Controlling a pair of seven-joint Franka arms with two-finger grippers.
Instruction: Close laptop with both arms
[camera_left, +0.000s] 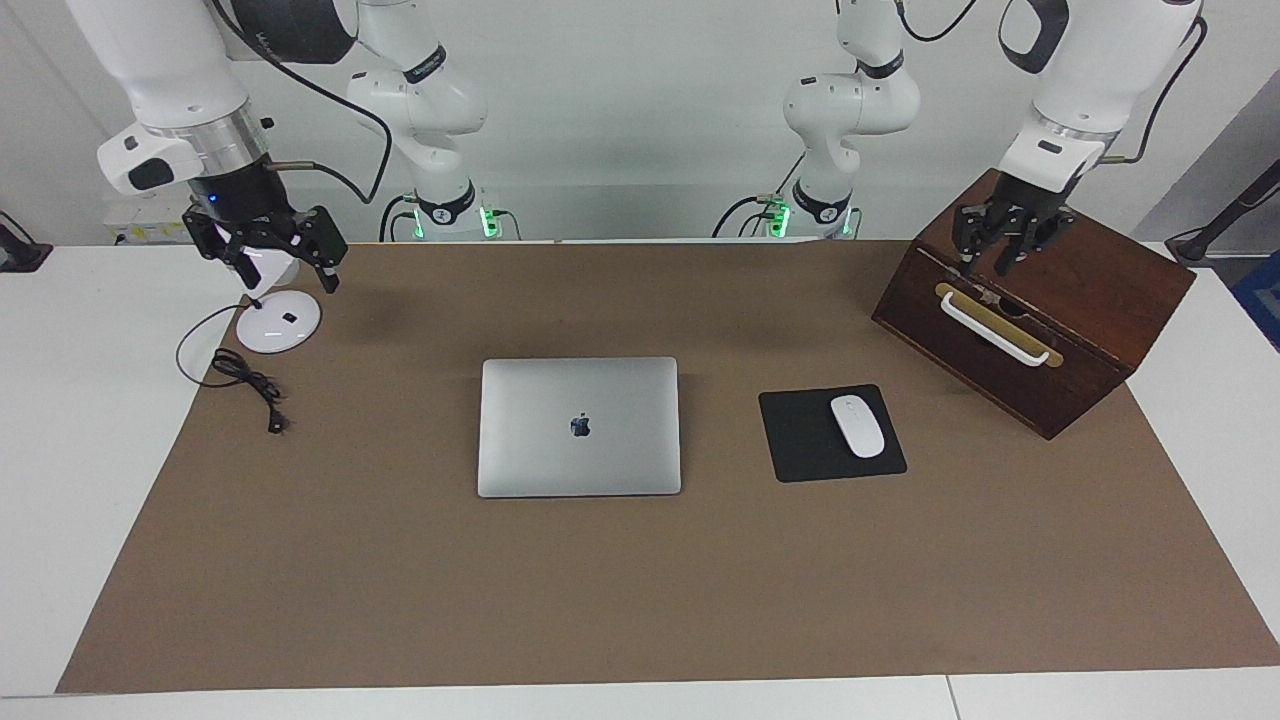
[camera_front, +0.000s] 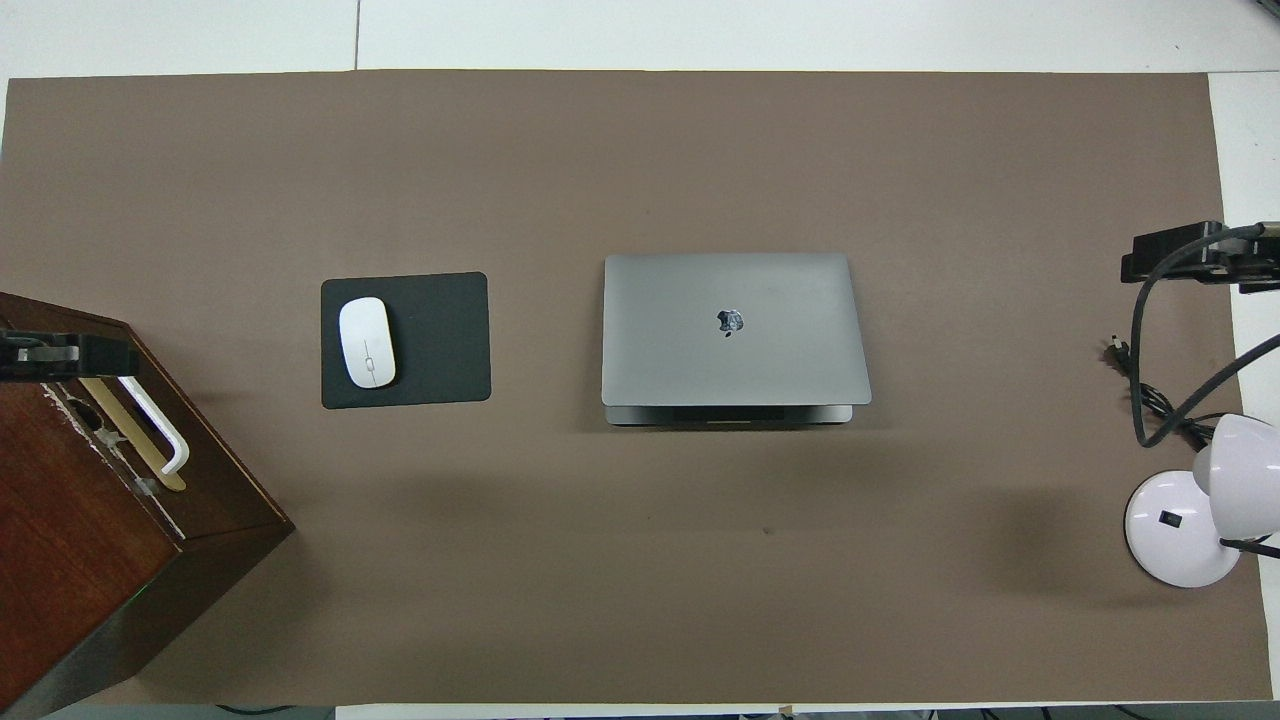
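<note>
Laptop (camera_left: 579, 426) seen lid-down at mid-table, beside the mouse pad (camera_left: 831, 433).
Left gripper (camera_left: 1005, 246) is spread over the wooden box (camera_left: 1060, 300), grasping nothing; right gripper (camera_left: 265, 243) is splayed wide over the lamp side of the table.

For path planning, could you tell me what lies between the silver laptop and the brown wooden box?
In both views: black mouse pad with white mouse.
</note>
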